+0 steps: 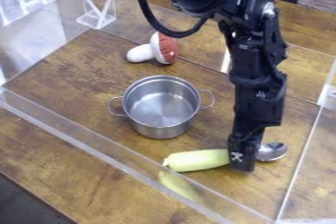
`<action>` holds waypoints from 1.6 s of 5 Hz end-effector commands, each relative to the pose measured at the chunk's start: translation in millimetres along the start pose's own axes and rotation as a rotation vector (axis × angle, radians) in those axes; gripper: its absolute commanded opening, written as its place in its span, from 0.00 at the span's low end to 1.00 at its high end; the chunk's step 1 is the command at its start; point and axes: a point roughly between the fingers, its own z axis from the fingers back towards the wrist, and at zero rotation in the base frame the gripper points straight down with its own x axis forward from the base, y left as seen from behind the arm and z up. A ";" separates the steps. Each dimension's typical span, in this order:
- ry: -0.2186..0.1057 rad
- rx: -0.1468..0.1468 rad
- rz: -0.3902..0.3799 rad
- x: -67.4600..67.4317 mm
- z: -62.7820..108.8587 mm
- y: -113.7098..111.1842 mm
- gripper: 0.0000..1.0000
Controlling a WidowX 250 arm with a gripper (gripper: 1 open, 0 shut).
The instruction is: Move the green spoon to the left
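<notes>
In the camera view, a two-handled steel pot (160, 107) stands upright on the wooden table (69, 95), its mouth facing up. Nothing shows inside it — only the bare, shiny metal of its floor and inner wall. One loop handle juts from the rim on the side toward the view's left edge, the other on the side toward the right edge.

The green spoon (198, 160) lies near the front of the table, below the pot in the view and apart from it. Its thick yellow-green handle points toward the view's left, and its small silver bowl (272, 151) shows at the far side of the end effector (243, 159). The bowl of the spoon holds nothing that can be seen.

The black arm (256, 66) reaches down from the top of the view, and the end effector is over the spoon's middle, where handle and bowl meet. It hides that stretch of the spoon — whether its fingers are spread or pinching the spoon, I cannot tell.

Behind the pot, well apart from the spoon, a red-and-white mushroom (153, 49) lies on its side, its red cap toward the view's right.
</notes>
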 end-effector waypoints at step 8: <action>0.121 0.109 -0.040 -50.6 97.6 -13.7 0.00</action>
